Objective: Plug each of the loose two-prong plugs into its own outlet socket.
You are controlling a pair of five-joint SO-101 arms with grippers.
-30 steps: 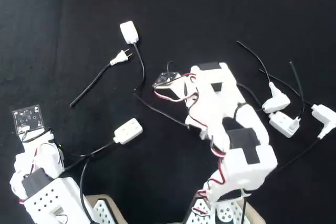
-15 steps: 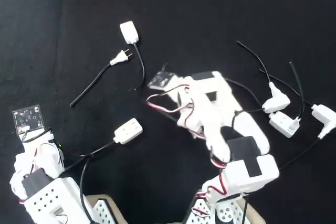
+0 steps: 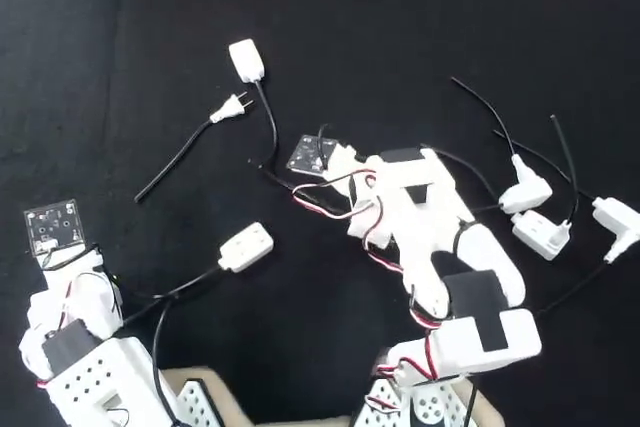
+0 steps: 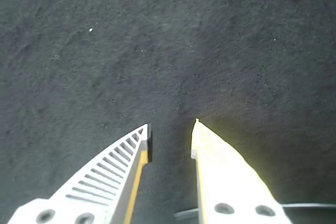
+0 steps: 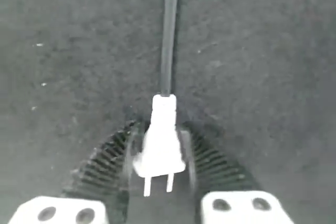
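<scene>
My right tool (image 5: 159, 132) is parted around a white plug (image 5: 159, 156), its fingers loose on both sides near the middle of the bench (image 3: 120, 37). The prongs point back toward my wrist and the cord (image 5: 168, 35) trails away. My left tool (image 4: 171, 125) hangs parted over bare cloth near the front-left corner, holding nothing. The nearest socket (image 3: 245, 247) lies loose and unbraced. As I judge it, the plug must be turned to face a socket and may twist in my grip. A pushed socket would slide, and the cord could drag.
</scene>
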